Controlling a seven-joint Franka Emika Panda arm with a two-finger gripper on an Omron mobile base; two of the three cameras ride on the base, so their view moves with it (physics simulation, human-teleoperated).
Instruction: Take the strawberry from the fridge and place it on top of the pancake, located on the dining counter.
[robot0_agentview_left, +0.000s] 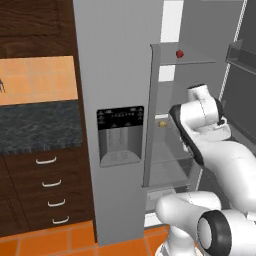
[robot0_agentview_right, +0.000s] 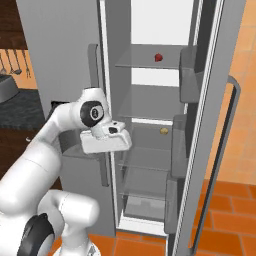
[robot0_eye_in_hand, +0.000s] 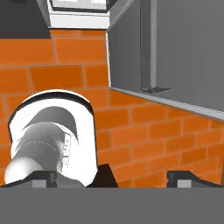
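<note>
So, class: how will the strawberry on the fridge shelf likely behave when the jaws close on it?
The strawberry looks tiny and roundish, so it would probably roll if nudged on the smooth glass shelf. Being so small, it is likely light. It may slip from the jaws unless gripped centrally.

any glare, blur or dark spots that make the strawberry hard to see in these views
Left base view: the strawberry is small but crisp on an evenly lit grey shelf, no glare. Right base view: it stands out red against the grey glass shelf. Hand view: sharp, flat-lit orange floor tiles.
</note>
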